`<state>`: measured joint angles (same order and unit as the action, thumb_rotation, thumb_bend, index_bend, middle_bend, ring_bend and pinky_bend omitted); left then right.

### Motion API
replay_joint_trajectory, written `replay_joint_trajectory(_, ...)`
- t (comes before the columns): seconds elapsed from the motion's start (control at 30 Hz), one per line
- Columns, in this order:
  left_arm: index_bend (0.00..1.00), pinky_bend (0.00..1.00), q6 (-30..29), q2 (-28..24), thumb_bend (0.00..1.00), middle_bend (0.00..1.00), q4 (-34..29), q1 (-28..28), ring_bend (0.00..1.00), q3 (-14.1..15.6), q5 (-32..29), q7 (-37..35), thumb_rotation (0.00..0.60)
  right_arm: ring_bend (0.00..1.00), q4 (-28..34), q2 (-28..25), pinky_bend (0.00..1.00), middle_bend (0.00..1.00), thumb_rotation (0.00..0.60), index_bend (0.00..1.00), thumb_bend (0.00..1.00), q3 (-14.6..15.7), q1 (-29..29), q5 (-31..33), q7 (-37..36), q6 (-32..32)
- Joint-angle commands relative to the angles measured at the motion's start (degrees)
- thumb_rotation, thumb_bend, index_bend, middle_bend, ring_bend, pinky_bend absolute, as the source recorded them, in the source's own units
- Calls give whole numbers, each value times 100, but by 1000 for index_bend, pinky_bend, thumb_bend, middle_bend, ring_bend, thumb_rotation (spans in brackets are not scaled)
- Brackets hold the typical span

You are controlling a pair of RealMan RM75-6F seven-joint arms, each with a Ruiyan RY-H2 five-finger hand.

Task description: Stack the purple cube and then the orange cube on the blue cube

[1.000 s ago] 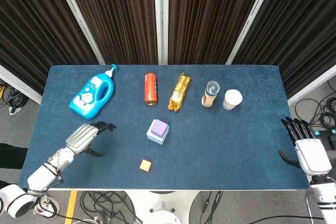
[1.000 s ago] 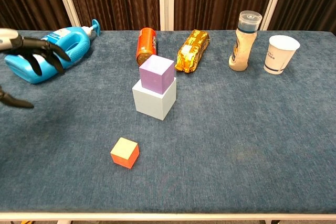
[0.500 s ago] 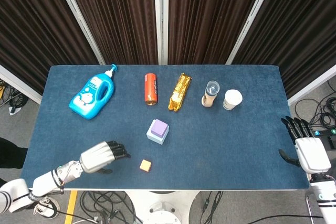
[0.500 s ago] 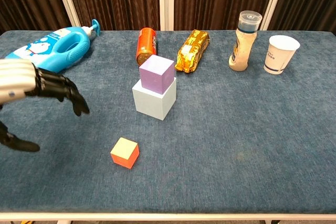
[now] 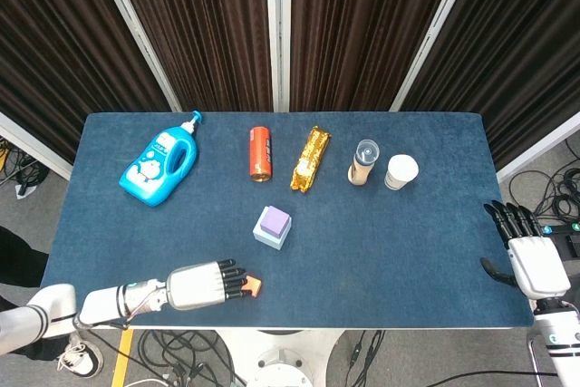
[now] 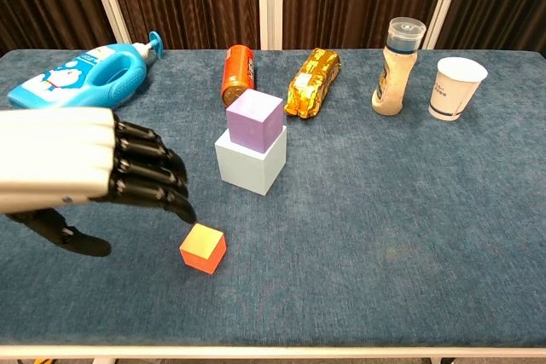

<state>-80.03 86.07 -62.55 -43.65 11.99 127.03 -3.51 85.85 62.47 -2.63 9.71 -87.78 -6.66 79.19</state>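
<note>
Nearest, at the front edge of the table (image 5: 408, 260): left hand (image 6: 77, 172) stretched flat toward the orange cube (image 6: 203, 248), fingers (image 6: 158, 178) extended side by side and holding nothing, tips just beside the cube's upper left corner; contact could not be told from the chest view. From the head view, same left hand (image 5: 204, 285) seen low over the cloth with fingertips reaching the orange cube (image 5: 253, 286) and partly covering it. Right hand (image 5: 530, 260) shown by the head view only, off the table's right edge, fingers straight and slightly spread, empty. Further back, mid-table: purple cube (image 6: 254, 120) seated on the blue cube (image 6: 250, 163), slightly turned; in the head view the purple cube (image 5: 274, 221) hid most of the blue cube (image 5: 269, 237). Compared with half a second before: left hand had advanced rightward from well apart to right at the orange cube; right hand, both stacked cubes unmoved. Farthest, along the rear: blue detergent bottle (image 6: 81, 73) lying flat, orange can (image 6: 237, 72) on its side, gold snack pack (image 6: 313, 81), capped bottle (image 6: 397, 54) upright, paper cup (image 6: 456, 87).
</note>
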Motion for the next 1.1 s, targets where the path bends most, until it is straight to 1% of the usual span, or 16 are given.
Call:
replay_joint_trajectory(0.03,333,414,240,97,161,469,35,-90,315,19,-59,108,600,0,-12,-2,0,54,600,17,194,-4,-7,2,-22,16)
replay_joint_trajectory(0.17,331,414,806,85,161,469,-436,-42,315,-11,-629,-81,600,0,-13,-5,0,54,600,17,193,2,3,-1,-33,-5)
replay_joint_trajectory(0.3,330,415,1352,10,157,469,-1055,-46,318,-68,-1098,32,600,0,-11,-10,0,54,600,17,193,12,8,-12,-34,-15)
replay_joint_trajectory(0.4,330,416,1621,-56,137,469,-1436,-59,325,-104,-1350,108,600,0,-15,-12,0,54,600,17,193,14,9,-8,-51,-20)
replay_joint_trajectory(0.53,330,419,1833,-75,127,472,-1820,-48,332,-210,-1680,172,600,0,-10,-24,0,53,600,17,193,4,18,10,-74,-33)
replay_joint_trajectory(0.8,330,423,1927,139,129,482,-1800,-61,339,-358,-1842,478,600,0,-16,-30,0,54,600,17,193,5,19,19,-90,-40)
replay_joint_trajectory(1.1,330,437,2097,386,137,494,-1728,42,354,-437,-2240,575,600,0,-28,-29,0,54,600,17,193,-6,34,57,-100,-78)
